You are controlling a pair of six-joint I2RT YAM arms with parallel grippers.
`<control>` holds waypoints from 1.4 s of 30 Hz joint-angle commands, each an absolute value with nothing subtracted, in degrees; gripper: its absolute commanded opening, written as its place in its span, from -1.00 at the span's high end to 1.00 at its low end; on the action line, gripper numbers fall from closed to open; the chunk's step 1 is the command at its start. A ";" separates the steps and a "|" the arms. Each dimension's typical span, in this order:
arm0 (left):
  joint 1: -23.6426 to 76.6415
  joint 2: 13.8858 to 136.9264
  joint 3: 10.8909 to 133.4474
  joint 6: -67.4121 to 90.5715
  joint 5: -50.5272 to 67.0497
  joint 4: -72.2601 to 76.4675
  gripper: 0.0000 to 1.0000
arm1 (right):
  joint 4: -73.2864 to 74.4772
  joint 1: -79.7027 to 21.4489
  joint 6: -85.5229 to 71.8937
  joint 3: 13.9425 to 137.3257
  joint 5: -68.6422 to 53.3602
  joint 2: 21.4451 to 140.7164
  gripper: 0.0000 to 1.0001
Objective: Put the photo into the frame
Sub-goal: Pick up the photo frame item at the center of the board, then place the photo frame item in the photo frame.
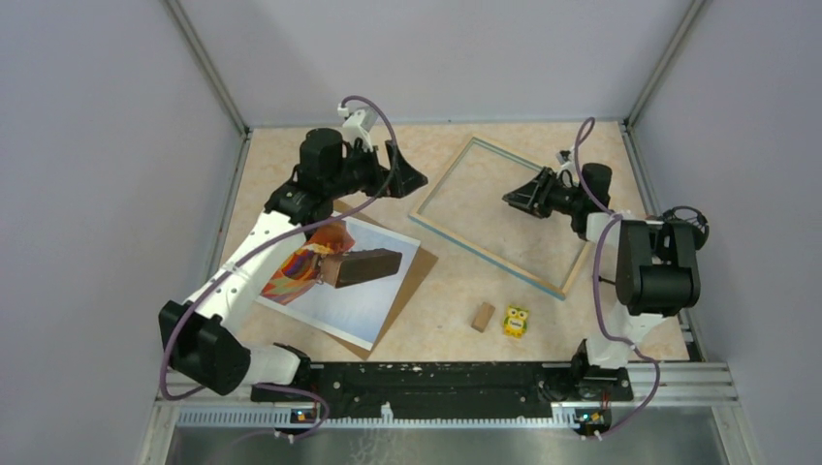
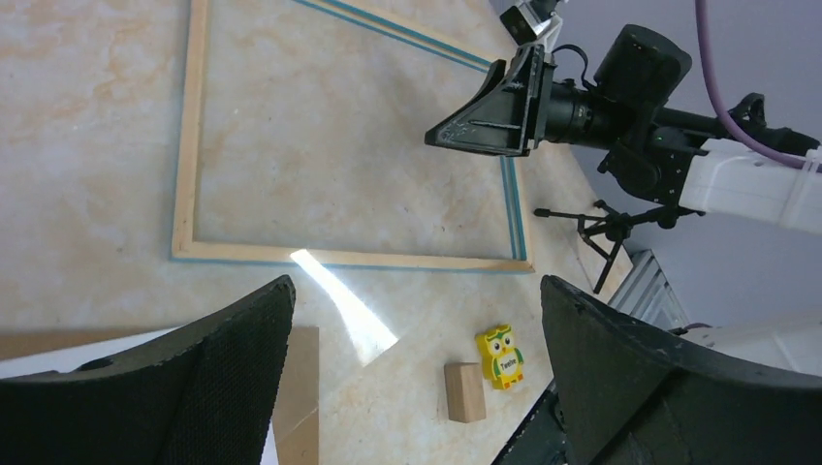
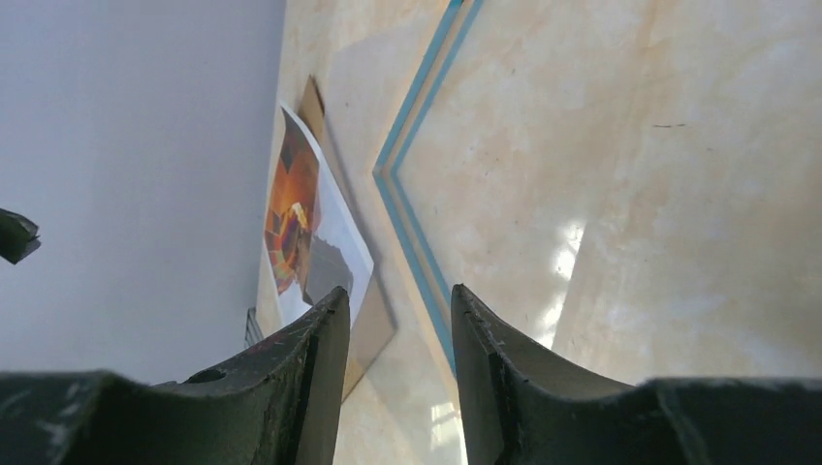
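While the photo lies near-left and the frame sits empty to its right, left gripper hangs wide open, right gripper part-open, both empty; pickup probably next, needing an edge pinch.

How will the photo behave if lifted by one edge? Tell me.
The photo looks like a thin sheet lying flat on a brown board, so probably floppy and light. The dark shape on it is part of the picture and will move with the sheet.

The photo, orange-red balloon on pale sky, lies flat at eight o'clock. The frame, light wood edged blue, lies skewed at two o'clock.
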State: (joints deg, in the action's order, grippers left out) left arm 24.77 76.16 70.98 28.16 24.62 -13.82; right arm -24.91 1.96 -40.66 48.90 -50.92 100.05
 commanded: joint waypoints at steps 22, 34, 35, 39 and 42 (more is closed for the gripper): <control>23.82 81.12 49.07 33.41 10.98 -16.47 -0.97 | 5.18 1.47 -29.05 55.59 -38.87 101.97 -0.34; 23.82 87.62 43.25 36.28 11.79 -10.86 -0.97 | -13.18 -2.81 -38.00 47.48 -50.82 105.76 -0.32; 23.77 87.74 42.76 36.34 11.76 -10.44 -0.97 | -14.95 -3.20 -39.45 47.46 -51.57 106.15 -0.30; 23.82 88.43 41.33 36.88 11.43 -9.46 -0.97 | -18.83 -4.19 -43.87 47.96 -52.49 103.94 -0.21; 23.82 88.47 40.91 36.97 11.38 -9.31 -0.97 | -19.78 -4.22 -45.89 47.97 -52.53 100.37 -0.17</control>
